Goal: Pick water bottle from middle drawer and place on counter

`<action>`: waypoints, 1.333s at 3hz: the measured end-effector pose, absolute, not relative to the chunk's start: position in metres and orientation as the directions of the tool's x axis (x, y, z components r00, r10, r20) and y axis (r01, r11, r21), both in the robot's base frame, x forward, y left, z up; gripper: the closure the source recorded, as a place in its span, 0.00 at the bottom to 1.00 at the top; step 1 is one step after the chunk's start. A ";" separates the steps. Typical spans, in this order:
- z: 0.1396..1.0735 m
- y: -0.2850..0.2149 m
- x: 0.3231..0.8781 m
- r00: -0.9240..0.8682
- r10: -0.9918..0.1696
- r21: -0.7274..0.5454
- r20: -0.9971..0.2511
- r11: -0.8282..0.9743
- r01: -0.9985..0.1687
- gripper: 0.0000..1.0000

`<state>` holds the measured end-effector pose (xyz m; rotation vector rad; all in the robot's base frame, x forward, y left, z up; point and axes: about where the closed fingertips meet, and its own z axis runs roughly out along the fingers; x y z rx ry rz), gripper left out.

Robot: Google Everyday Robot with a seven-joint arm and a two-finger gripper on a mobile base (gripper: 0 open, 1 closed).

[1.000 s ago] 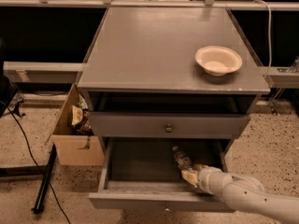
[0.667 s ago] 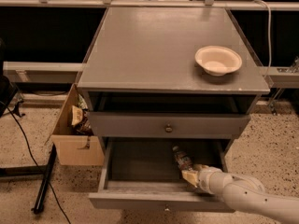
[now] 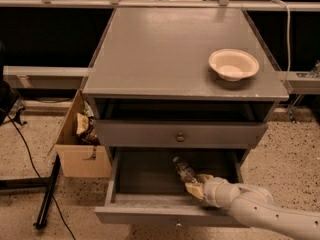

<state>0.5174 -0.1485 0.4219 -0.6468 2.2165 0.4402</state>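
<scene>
water bottle (image 3: 184,171) lies in the middle drawer (image 3: 145,181), long axis diagonal, cap seemingly toward back-left; claw (image 3: 197,185) at its base, grip cannot be told.

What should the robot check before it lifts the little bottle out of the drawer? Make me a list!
1. Middle drawer pulled open: ok.
2. Water bottle there to take: ok, it lies on the drawer floor, towards the right.
3. Gripper at the bottle: ok, it is down inside the drawer at the bottle's near end.
4. Firm hold on the bottle: cannot tell.
5. Room on the counter: ok, only the bowl sits there, on the right side.
6. Upper drawer out of the way going up: cannot tell.
</scene>
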 end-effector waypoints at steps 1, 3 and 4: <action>0.417 -0.103 0.505 -0.481 -0.445 0.039 -0.756 0.702 -0.711 1.00; 0.424 -0.102 0.498 -0.298 -0.634 -0.113 -0.713 0.524 -0.844 1.00; 0.420 -0.125 0.499 -0.279 -0.673 -0.145 -0.685 0.502 -0.853 1.00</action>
